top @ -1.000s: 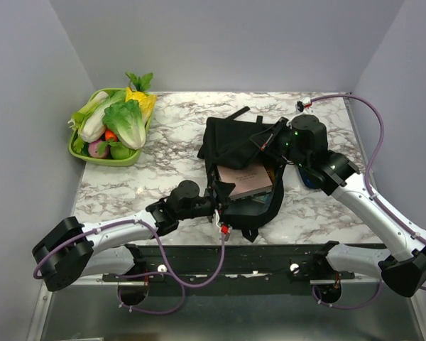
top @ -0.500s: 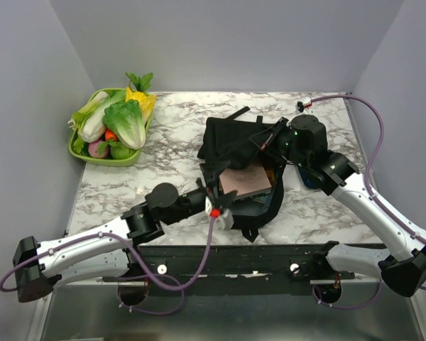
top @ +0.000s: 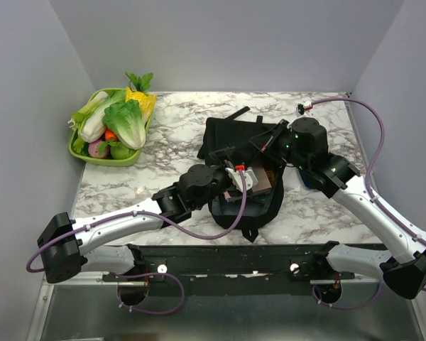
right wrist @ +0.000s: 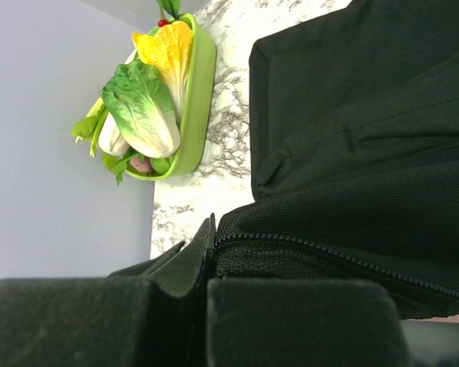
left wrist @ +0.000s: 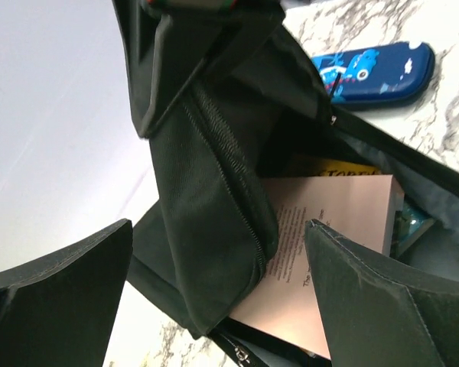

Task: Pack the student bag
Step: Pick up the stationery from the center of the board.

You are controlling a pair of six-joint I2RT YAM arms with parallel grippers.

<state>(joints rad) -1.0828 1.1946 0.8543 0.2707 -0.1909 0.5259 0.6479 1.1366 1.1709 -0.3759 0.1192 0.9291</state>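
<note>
The left arm has swung up from the near lip of the bag, where it sat half a second ago, and the left gripper [top: 236,175] now hangs over the open mouth with its red-tipped wrist right above the contents. The right arm has not shifted. The left gripper's fingers [left wrist: 61,298] stand wide apart and hold nothing. In the wrist view the bag's zippered edge [left wrist: 229,176] and a pale pink book [left wrist: 329,229] lie in the gap between them, and I can't tell whether either pad touches the cloth. The right gripper [top: 265,142] is pinched tight on a fold of black fabric at the far right rim of the opening and holds that side lifted. The student bag [top: 227,138] lies a little right of centre on the marble table [top: 163,142]. Its long axis runs from far to near, with a strap poking out at the far end, and the mouth gapes upward with the pink book showing inside. A sliver of yellow cover sits under the book. A blue patterned case [left wrist: 375,73] rests on the table just beside the bag's right side. The green tray [top: 113,162] of vegetables stays well apart at the far left.
</note>
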